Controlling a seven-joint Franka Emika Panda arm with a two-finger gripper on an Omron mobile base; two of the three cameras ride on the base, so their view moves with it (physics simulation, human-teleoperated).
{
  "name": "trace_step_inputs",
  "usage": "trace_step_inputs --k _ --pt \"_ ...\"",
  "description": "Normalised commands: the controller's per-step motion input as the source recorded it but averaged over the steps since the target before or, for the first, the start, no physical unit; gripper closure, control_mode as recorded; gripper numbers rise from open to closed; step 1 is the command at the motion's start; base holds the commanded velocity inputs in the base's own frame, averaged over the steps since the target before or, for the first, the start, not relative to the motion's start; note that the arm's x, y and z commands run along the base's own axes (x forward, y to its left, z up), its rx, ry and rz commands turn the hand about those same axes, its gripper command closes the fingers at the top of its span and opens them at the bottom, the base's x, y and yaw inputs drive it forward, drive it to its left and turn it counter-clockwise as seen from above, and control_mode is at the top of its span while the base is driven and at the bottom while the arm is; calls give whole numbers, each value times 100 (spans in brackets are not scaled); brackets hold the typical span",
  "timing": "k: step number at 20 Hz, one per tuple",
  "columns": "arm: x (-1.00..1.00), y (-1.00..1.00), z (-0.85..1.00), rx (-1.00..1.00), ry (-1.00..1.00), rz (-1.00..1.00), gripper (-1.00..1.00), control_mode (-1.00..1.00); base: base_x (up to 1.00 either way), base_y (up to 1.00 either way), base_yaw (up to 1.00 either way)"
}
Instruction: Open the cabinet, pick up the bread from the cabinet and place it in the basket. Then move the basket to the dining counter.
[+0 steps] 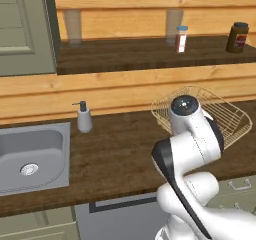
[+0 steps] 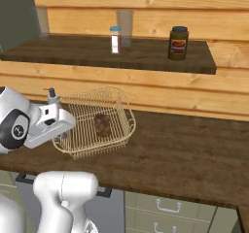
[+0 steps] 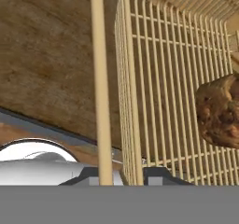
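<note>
Pincer (image 3: 123,174) clamped on near rim of basket (image 2: 122,111), which sits on worktop (image 2: 185,149) with bread (image 2: 101,124) loose inside: thin one-edge hold, so basket may tilt or slip when lifted, bread rolling out.

The arm (image 1: 192,149) is glossy white with rounded, bulbous links, dark grey-black joint bands and a shiny dark cap on one joint end.
</note>
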Motion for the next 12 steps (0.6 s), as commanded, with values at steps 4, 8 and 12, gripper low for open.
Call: trace_step_inputs --k 4,8,12 --pt "-14 1 34 0 0 13 100 -100 0 0 0" --pt "-6 7 13 0 0 6 100 100 -6 4 0" --pt "0 0 0 0 0 0 100 100 -70 11 8"
